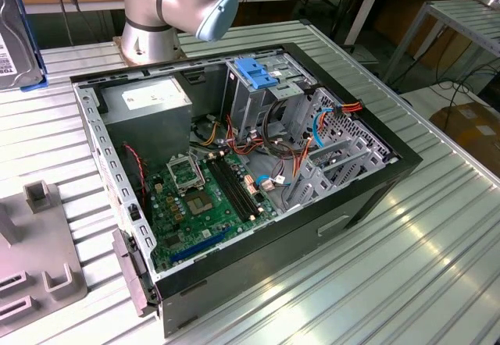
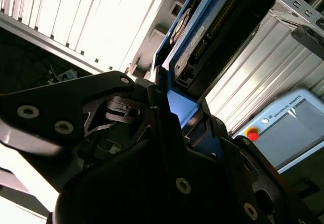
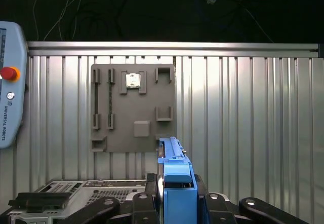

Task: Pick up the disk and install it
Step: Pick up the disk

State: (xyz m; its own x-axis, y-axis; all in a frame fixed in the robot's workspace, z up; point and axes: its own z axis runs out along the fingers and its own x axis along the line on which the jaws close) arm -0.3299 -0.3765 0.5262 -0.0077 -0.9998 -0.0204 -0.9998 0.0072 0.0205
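Black hand [image 3: 175,188] clenches the disk [image 3: 171,155] edge-on by its blue rails, held off the desk [image 1: 437,243] (pickup done, I judge). Installing is left: the disk hangs well apart from the open computer case [image 1: 367,204], at the exterior view's left.

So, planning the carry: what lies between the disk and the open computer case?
Bare ribbed table, seen in the exterior view; the disk is to that view's left of the computer case.
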